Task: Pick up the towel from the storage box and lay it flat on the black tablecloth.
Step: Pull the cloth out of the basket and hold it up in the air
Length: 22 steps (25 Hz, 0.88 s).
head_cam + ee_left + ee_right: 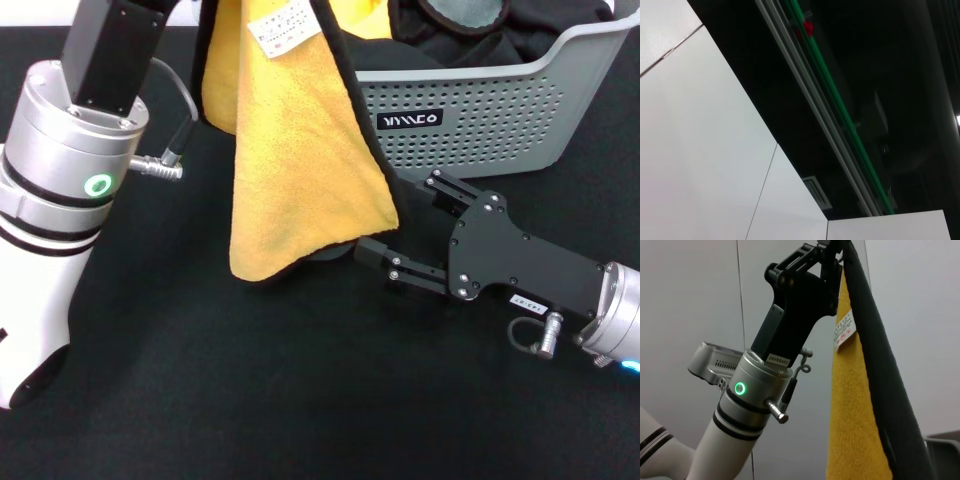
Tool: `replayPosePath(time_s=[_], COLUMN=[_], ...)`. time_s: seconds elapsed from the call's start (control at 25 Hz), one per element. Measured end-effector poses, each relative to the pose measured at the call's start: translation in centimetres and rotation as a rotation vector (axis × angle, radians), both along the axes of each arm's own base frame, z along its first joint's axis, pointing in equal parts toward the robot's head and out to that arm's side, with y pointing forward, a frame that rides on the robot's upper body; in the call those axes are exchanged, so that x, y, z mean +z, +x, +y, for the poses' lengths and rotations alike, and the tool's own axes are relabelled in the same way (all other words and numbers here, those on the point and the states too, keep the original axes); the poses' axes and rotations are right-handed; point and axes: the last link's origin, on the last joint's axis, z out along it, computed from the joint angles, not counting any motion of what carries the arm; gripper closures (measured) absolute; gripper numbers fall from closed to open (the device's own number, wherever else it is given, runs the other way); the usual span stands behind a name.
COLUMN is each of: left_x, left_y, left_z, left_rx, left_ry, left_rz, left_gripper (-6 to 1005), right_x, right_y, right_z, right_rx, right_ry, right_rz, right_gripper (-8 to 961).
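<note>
The yellow-orange towel (300,150) with black edging hangs in the air in front of the grey storage box (480,120), its lower edge well above the black tablecloth (250,390). My left gripper (832,252) is raised and shut on the towel's top edge, seen in the right wrist view, where the towel (852,415) hangs down from it. In the head view the left arm's wrist (90,110) shows. My right gripper (405,225) is open well above the cloth, its fingers on either side of the towel's lower right corner.
The storage box stands at the back right and holds dark cloths (470,25). A white printed tag (285,25) sits near the towel's top. The left wrist view shows only white panels and a dark ceiling.
</note>
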Motion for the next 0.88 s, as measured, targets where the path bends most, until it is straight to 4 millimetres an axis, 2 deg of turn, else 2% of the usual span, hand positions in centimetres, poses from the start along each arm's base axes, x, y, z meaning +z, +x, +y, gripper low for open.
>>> replayPosePath(time_s=[0.88], left_x=[0.13], left_y=[-0.16], left_z=[-0.39], left_rx=[-0.007], left_ry=[-0.005], left_rz=[-0.017], left_gripper=[970], right_x=[0.05], right_y=[-0.12], right_z=[0.14], right_rx=[0.0], right_ry=[-0.001], right_rz=[0.003], right_gripper=[195])
